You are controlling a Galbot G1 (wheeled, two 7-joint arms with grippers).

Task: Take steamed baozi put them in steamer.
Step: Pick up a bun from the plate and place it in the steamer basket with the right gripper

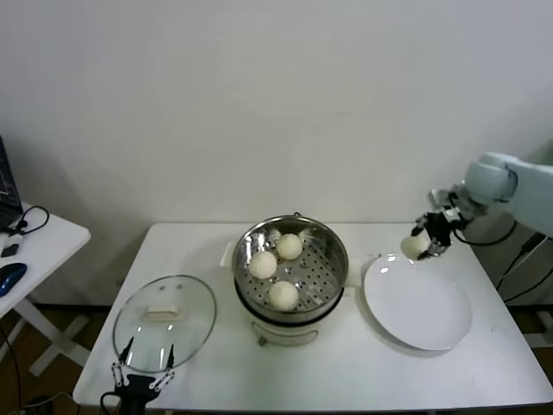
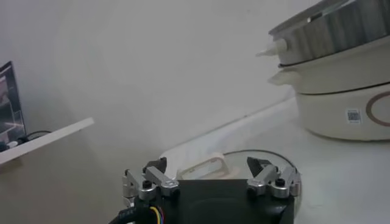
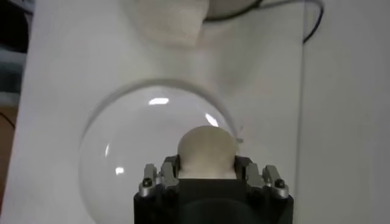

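Creamy-white baozi (image 1: 289,246); shiny steel steamer (image 1: 333,246); white plate (image 1: 432,316).

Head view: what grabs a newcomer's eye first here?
Probably the shiny round stainless-steel steamer at the middle of the white table, with three creamy-white round buns on its perforated floor. Next, the right pincer holding a fourth creamy-white bun above the far edge of the flat white plate on the right. The left pincer waits open by the round glass lid.

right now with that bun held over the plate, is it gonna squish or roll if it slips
The bun looks soft and smooth, so the right tool may dent it. Being round, it would likely roll on the plate.
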